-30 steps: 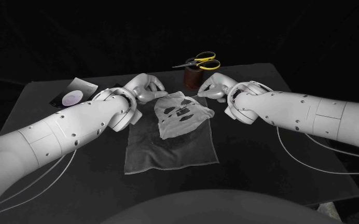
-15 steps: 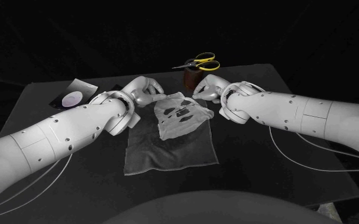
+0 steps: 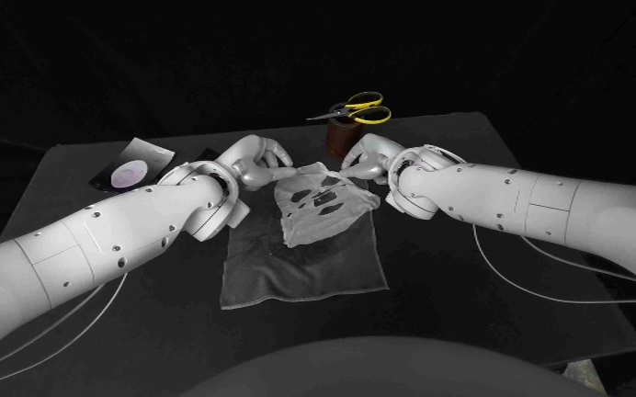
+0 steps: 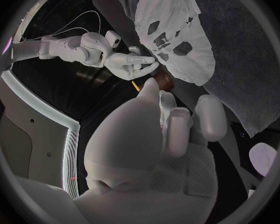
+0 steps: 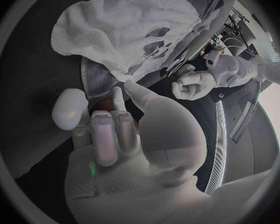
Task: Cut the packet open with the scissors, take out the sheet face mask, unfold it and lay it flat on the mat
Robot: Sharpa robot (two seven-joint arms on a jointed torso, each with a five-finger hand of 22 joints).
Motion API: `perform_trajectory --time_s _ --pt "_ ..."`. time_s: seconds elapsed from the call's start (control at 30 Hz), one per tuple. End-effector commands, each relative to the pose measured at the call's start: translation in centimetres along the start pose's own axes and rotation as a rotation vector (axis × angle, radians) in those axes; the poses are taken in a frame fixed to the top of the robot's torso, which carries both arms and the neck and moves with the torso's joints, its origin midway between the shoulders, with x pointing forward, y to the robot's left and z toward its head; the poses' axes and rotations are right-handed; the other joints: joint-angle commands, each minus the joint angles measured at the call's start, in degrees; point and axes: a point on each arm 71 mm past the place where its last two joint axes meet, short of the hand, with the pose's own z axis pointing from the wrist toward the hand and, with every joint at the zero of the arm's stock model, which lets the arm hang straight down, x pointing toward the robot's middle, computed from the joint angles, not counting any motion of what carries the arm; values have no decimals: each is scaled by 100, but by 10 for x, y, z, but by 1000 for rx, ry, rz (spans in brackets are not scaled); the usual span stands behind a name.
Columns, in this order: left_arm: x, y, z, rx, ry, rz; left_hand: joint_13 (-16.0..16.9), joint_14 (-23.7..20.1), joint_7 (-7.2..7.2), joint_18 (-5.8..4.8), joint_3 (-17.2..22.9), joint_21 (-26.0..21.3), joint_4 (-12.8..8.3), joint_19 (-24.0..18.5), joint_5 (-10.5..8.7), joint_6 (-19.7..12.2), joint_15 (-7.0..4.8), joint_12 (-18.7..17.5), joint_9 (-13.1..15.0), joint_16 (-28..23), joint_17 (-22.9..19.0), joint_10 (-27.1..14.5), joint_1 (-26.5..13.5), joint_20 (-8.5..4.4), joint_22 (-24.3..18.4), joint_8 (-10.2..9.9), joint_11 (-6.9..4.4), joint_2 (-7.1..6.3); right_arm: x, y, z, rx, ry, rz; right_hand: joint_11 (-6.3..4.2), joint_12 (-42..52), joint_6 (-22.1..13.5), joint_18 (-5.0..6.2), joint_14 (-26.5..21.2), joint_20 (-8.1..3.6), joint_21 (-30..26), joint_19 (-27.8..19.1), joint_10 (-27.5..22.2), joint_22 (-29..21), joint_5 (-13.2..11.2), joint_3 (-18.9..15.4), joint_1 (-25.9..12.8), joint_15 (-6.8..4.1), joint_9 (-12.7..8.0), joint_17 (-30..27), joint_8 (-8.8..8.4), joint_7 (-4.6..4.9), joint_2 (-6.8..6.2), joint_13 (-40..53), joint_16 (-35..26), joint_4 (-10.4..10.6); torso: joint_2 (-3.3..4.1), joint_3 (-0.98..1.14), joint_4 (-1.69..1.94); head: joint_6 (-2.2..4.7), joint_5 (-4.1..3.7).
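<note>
Sheet face mask lies unfolded on far end of mat. Right hand appears to pinch its top edge, probably to pull it flat. Left hand sits just beside the opposite corner, fingers curled in, holding nothing. Scissors lie across top of brown holder, clear of the work

No legible text or labels

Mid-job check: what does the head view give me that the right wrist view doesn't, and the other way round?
Head view adds the yellow-handled scissors, the packet and the near end of the mat. Right wrist view adds a close look at the right hand, with a fingertip at the edge of the mask. Both show the mask, mat, left hand and right hand.
</note>
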Motion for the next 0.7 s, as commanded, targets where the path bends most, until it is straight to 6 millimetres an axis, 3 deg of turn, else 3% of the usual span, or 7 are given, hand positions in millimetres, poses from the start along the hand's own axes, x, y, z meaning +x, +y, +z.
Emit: perform_trajectory --time_s 0.03,0.7 --pt "2 -3 0 15 12 -9 -6 96 6 53 43 26 -7 9 -16 27 27 12 -5 10 382 27 42 32 4 -26 -11 6 3 1 1 -2 22 -20 31 19 -49 85 599 28 -36 -13 608 651 -25 -38 30 37 -10 1504 -23 -2 -15 1509 20 -2 -4 2 -5 -9 7" --pt "2 -4 -1 15 16 -11 8 100 10 51 82 35 -6 15 -16 40 29 20 -36 13 388 41 50 34 11 -46 -9 -6 11 6 4 -13 40 -28 29 19 -12 89 599 41 -45 -18 608 649 -25 -39 132 46 3 1504 33 -12 32 1509 20 -35 -9 -6 -3 -23 24"
